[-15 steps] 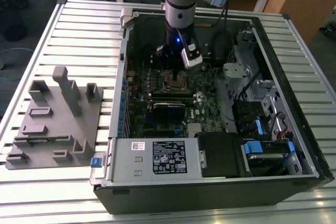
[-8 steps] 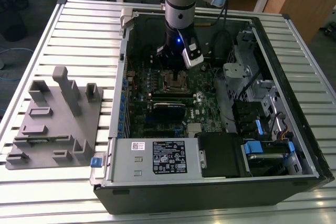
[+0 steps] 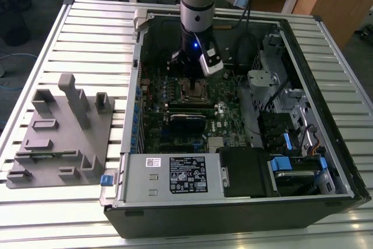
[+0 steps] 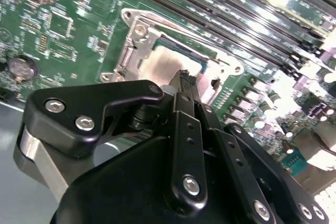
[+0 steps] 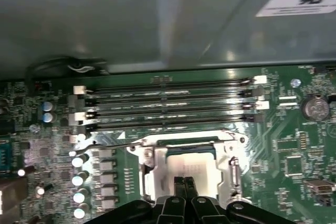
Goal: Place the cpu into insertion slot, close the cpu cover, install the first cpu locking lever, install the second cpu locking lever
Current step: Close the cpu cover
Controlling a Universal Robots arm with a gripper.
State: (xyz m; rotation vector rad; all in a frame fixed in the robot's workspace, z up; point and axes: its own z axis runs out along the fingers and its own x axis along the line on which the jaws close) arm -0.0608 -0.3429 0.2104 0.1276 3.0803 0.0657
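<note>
Fingers point(image 5: 179, 188) of the gripper point(image 5: 184, 180) are pressed together with nothing between them, and their tips hang just above the cpu point(image 5: 190, 164). The cpu lies flat in the insertion slot point(image 5: 186, 149) on the green board point(image 5: 294, 145). The cpu cover point(image 5: 233, 153) lies down around it.
</note>
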